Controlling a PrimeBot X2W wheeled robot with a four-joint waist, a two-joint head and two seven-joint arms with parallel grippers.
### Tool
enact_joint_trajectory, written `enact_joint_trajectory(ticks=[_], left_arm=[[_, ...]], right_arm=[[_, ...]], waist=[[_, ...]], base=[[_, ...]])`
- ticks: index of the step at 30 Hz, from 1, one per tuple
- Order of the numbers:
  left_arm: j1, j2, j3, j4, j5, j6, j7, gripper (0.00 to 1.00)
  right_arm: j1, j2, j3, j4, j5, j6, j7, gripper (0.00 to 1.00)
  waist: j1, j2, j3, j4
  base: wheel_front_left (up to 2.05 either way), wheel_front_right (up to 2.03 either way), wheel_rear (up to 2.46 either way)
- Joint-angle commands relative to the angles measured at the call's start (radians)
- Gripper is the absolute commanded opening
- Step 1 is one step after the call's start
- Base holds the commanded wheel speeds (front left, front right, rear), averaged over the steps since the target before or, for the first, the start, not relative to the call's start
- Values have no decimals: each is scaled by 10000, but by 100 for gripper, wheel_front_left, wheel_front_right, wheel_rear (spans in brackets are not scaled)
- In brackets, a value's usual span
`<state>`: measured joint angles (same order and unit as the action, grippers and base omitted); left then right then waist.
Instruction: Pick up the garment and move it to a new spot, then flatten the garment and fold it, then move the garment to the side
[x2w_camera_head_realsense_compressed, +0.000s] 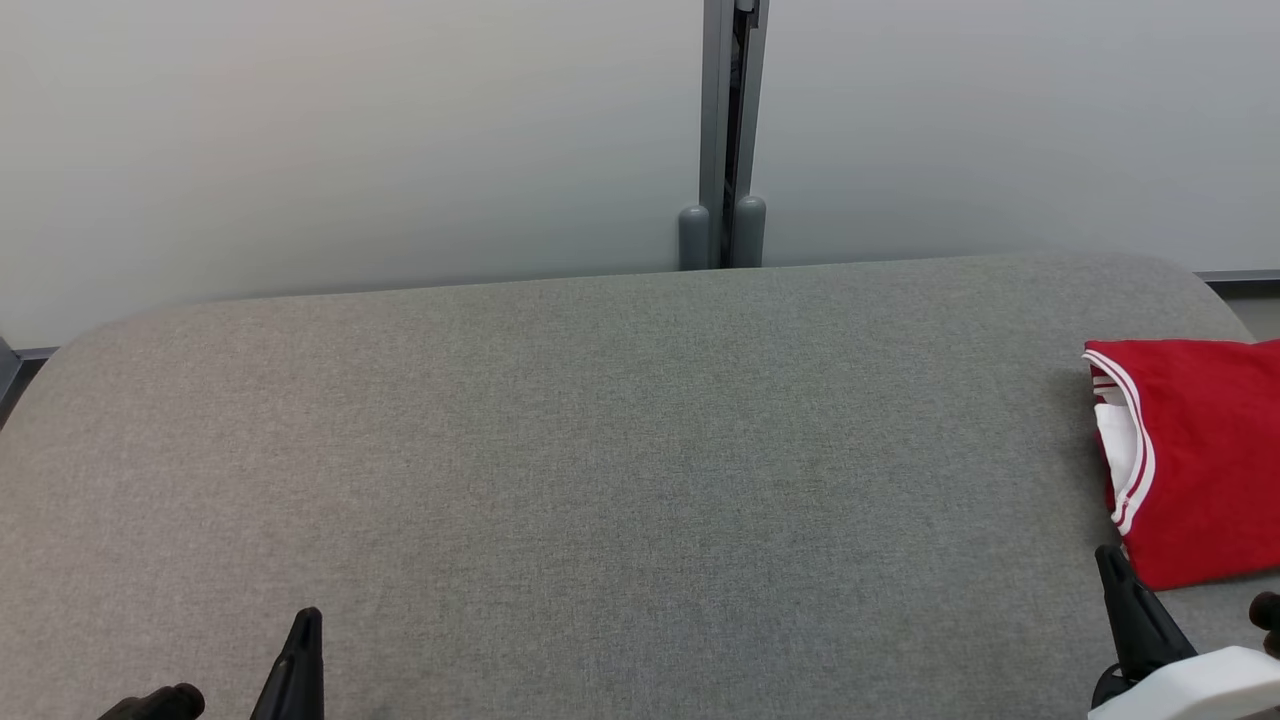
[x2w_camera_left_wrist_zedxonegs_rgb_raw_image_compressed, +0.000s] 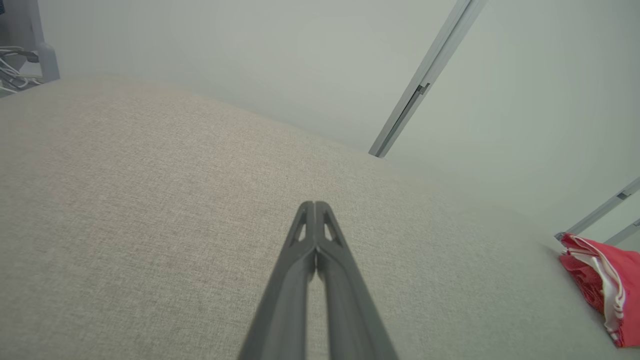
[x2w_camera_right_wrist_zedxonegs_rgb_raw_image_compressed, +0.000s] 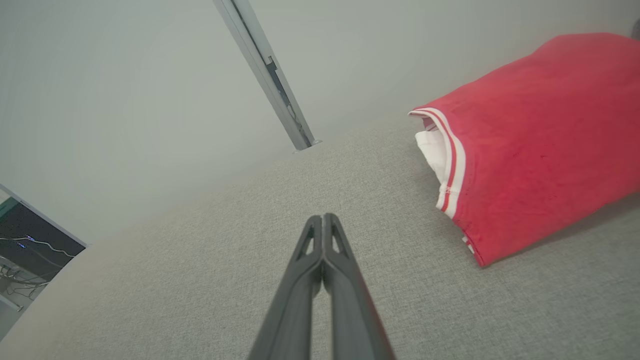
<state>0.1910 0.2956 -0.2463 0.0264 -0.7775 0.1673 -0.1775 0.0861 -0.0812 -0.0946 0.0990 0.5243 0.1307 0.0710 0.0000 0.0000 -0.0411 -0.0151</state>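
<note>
The garment (x2w_camera_head_realsense_compressed: 1195, 455) is red with white-striped trim and a white inner layer, folded and lying at the right edge of the grey fabric table (x2w_camera_head_realsense_compressed: 600, 450). It also lies at the right in the left wrist view (x2w_camera_left_wrist_zedxonegs_rgb_raw_image_compressed: 607, 287) and at the upper right in the right wrist view (x2w_camera_right_wrist_zedxonegs_rgb_raw_image_compressed: 540, 145). My left gripper (x2w_camera_head_realsense_compressed: 305, 625) is at the lower left, far from the garment, shut with nothing in it (x2w_camera_left_wrist_zedxonegs_rgb_raw_image_compressed: 315, 205). My right gripper (x2w_camera_head_realsense_compressed: 1110, 560) sits just below and left of the garment's near corner, shut and empty (x2w_camera_right_wrist_zedxonegs_rgb_raw_image_compressed: 322, 217).
A pale wall with a grey vertical frame post (x2w_camera_head_realsense_compressed: 732, 130) stands right behind the table's far edge. The table's corners are rounded. Cables (x2w_camera_left_wrist_zedxonegs_rgb_raw_image_compressed: 12, 70) lie beyond the table's left end.
</note>
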Motion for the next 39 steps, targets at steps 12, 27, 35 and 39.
enact_joint_trajectory(ticks=[12, 27, 35, 39], left_arm=[[-266, -353, 237, -234, -1507, -565, -97, 0], [-297, -807, 377, -319, -2989, -1105, -144, 0], [-321, -1035, 443, -356, -3696, -1366, -161, 0], [-330, -1103, 470, -366, -3946, -1465, -170, 0]], right_arm=[[-397, -8, -561, -14, 2016, 0, 656, 0], [-540, 58, -1068, 132, 3988, 1, 1325, 0], [-623, 89, -1305, 196, 4924, 1, 1642, 0], [-649, 99, -1399, 216, 5259, 1, 1760, 0]], waist=[[0, 0, 49, 17], [0, 0, 110, 38], [0, 0, 143, 50], [0, 0, 155, 54]], base=[[0, 0, 0], [0, 0, 0], [0, 0, 0], [0, 0, 0]])
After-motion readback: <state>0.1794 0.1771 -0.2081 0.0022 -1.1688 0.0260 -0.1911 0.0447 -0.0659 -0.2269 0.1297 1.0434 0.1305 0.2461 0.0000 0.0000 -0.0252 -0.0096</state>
